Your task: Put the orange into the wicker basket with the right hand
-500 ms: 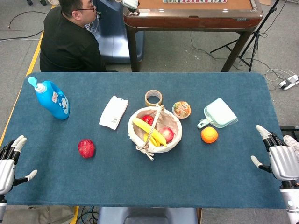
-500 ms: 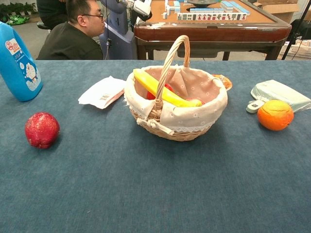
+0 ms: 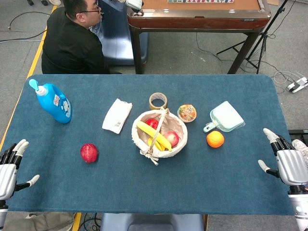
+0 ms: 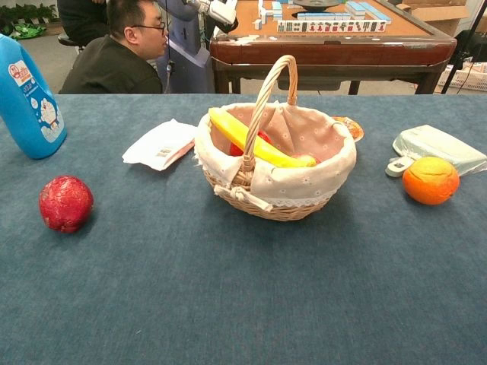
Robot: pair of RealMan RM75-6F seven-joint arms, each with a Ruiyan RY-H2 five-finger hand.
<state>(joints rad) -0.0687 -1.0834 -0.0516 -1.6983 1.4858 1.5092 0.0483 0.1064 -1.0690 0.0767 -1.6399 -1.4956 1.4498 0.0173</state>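
Note:
The orange (image 3: 215, 139) (image 4: 431, 180) lies on the blue table right of the wicker basket (image 3: 140, 137) (image 4: 274, 204), just in front of a pale green container. The basket has a white lining and an upright handle and holds a banana and red apples. My right hand (image 3: 288, 164) hovers at the table's right edge, well right of the orange, fingers spread and holding nothing. My left hand (image 3: 8, 168) sits at the left edge, also open and holding nothing. Neither hand shows in the chest view.
A red fruit (image 3: 89, 153) lies left of the basket. A blue bottle (image 3: 53, 102), a white packet (image 3: 117, 115), a tape roll (image 3: 158, 100), a snack cup (image 3: 186, 113) and the pale green container (image 3: 226, 117) stand behind. A man (image 3: 72, 41) sits at the far side.
The left hand has shifted very slightly. The man has moved his head a little. The orange, basket and right hand stay where they were.

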